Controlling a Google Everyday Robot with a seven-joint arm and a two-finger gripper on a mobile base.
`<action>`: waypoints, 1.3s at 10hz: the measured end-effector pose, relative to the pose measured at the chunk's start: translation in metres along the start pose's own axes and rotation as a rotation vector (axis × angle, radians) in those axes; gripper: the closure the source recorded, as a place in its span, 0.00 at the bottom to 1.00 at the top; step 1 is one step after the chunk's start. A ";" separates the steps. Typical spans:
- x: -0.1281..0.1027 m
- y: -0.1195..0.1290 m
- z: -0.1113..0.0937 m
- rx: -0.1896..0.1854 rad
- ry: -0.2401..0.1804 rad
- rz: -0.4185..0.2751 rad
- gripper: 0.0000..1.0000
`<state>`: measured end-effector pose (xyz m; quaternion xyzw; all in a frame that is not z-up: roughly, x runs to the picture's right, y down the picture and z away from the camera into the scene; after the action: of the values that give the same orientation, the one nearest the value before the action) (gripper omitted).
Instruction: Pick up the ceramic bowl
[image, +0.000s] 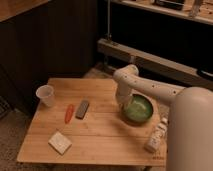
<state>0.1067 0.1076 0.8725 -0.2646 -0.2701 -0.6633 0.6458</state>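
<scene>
The ceramic bowl is round, glossy green with a darker rim, and sits on the right part of the wooden table. My gripper comes down from the white arm at the bowl's left rim, right against it. The arm's wrist hides the gripper's tip and part of the rim. I cannot tell whether the bowl rests on the table or is slightly raised.
A translucent white plastic cup stands at the table's left. An orange stick and a dark grey bar lie mid-table. A white square pad lies front left. A white bottle stands just front right of the bowl.
</scene>
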 end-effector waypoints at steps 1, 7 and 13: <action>0.000 -0.001 -0.002 -0.001 -0.001 -0.001 1.00; 0.007 -0.026 -0.048 0.009 0.028 -0.037 1.00; 0.020 -0.067 -0.095 0.019 0.062 -0.085 1.00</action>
<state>0.0386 0.0283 0.8172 -0.2262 -0.2672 -0.6955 0.6274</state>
